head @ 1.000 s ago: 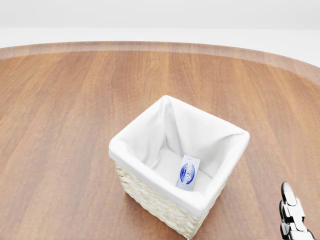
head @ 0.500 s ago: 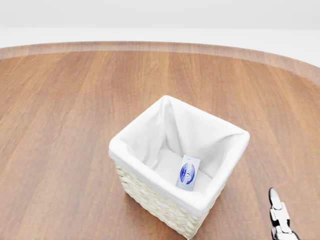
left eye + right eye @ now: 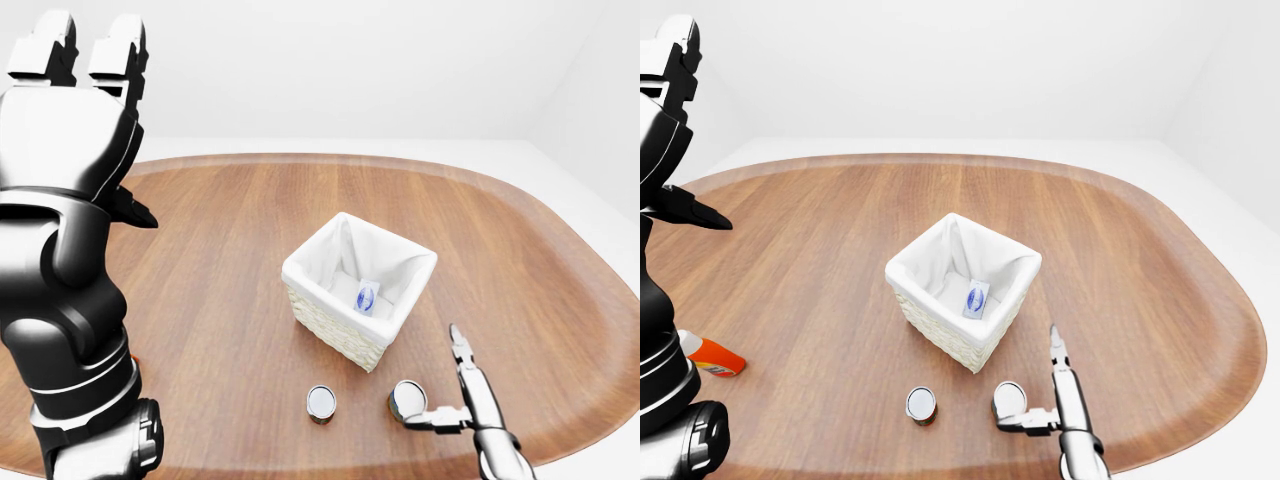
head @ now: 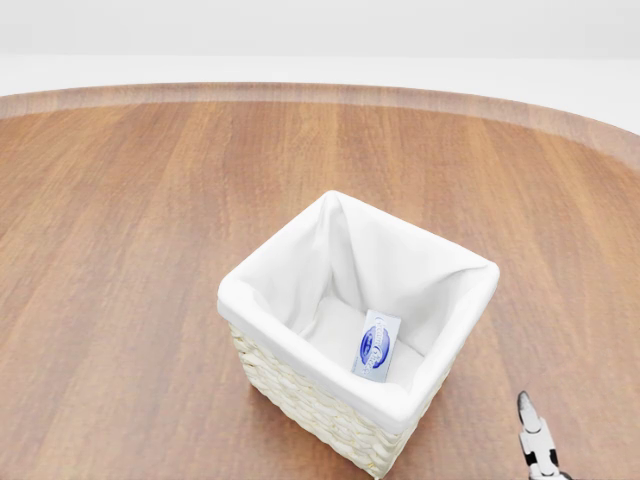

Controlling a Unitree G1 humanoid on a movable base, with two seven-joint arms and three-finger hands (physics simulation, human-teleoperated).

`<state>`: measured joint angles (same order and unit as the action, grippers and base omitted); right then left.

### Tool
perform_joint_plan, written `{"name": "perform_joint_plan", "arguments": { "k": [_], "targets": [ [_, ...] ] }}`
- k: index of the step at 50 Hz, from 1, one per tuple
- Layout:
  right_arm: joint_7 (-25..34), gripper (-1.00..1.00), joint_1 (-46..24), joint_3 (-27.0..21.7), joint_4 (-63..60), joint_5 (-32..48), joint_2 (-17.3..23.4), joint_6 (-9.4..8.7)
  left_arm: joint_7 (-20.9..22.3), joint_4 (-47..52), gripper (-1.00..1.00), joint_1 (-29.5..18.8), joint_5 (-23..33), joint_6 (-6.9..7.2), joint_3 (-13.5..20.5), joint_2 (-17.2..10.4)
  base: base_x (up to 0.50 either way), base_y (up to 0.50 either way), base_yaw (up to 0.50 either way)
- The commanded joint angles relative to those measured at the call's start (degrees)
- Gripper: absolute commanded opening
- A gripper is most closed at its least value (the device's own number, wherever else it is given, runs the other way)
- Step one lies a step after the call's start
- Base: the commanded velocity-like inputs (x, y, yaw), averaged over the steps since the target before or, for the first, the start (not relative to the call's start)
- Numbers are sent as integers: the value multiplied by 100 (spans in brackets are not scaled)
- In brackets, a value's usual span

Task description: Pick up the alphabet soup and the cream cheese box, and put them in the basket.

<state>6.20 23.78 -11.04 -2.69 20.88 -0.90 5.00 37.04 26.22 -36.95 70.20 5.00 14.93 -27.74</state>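
The cream cheese box (image 4: 376, 343), white with a blue oval, lies inside the white-lined wicker basket (image 4: 283, 337) in the middle of the table. Two silver-topped cans stand below the basket in the left-eye view: the left can (image 3: 321, 402) and the right can (image 3: 408, 400). Their labels are hidden, so I cannot tell which is the alphabet soup. My right hand (image 3: 447, 392) is open just right of the right can, thumb by its side, one finger pointing up the view. My left hand (image 3: 85, 45) is raised at the top left, open and holding nothing.
The brown wooden table (image 3: 230, 250) is oval; its near rim runs just below the cans. An orange bottle (image 3: 710, 355) lies at the left of the right-eye view, beside my left arm. My left forearm fills the left-eye view's left side.
In the head view my right hand's fingertip has slid left and lower along the bottom right corner. The basket and the box in it have not moved.
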Motion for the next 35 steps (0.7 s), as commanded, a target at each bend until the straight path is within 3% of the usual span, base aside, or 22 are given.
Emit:
{"name": "perform_joint_plan", "arguments": {
  "k": [1,35],
  "targets": [
    [-117,100,-29,101,270,168,85,0,7,9,100,-3,6,0,-2,5,0,0,0],
    [-622,100,-376,422,1150,506,336,0,-9,24,100,22,-16,0,6,5,0,0,0]
  ]
}}
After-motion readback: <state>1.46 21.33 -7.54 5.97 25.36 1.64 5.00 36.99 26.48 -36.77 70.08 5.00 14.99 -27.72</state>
